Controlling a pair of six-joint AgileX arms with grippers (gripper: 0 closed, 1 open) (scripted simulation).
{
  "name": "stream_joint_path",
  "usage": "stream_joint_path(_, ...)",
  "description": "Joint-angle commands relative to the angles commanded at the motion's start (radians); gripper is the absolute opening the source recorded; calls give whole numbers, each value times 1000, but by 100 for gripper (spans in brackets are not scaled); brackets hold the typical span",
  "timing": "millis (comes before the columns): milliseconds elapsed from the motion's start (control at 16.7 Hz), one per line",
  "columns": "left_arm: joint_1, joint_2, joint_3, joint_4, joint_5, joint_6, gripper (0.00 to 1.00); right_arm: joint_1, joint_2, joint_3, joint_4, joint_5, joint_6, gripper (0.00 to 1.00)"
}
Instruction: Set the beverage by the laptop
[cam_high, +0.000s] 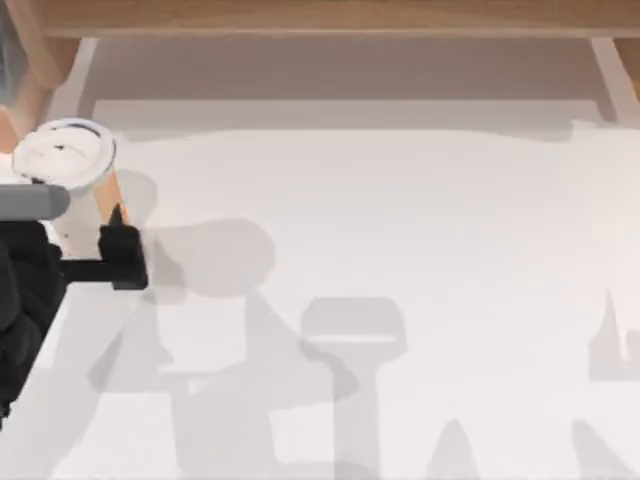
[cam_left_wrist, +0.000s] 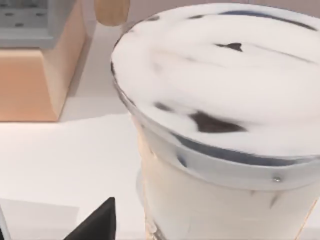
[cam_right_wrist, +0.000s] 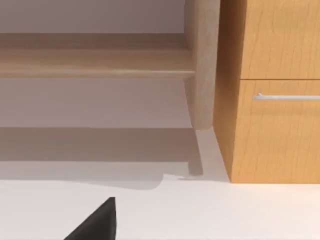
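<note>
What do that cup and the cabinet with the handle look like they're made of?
The beverage cup looks like clear glossy plastic: the wall is see-through under a white lid with dark marks. The cabinet looks like orange-toned wood, matte, with visible grain; its handle looks like brushed metal, though that is only a guess.

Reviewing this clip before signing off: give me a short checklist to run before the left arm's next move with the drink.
1. Tall clear cup with white round lid upright at the table's left edge: ok.
2. Left gripper at the cup: ok.
3. Firm grasp on cup: cannot tell.
4. Laptop located for placement: cannot tell.
5. Wooden cabinet stands near the cup, clearance: cannot tell.
6. Right gripper away, facing the wooden drawer unit: ok.
</note>
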Motion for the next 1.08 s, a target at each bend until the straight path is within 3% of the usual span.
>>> stream_joint_path(480,45,336,151,179,49,15,100,0,0,0,0,0,0,100)
stream_joint_path(840,59,365,160,204,61,19,100,0,0,0,0,0,0,100)
stream_joint_path(1080,59,365,160,204,61,19,70,0,0,0,0,0,0,100)
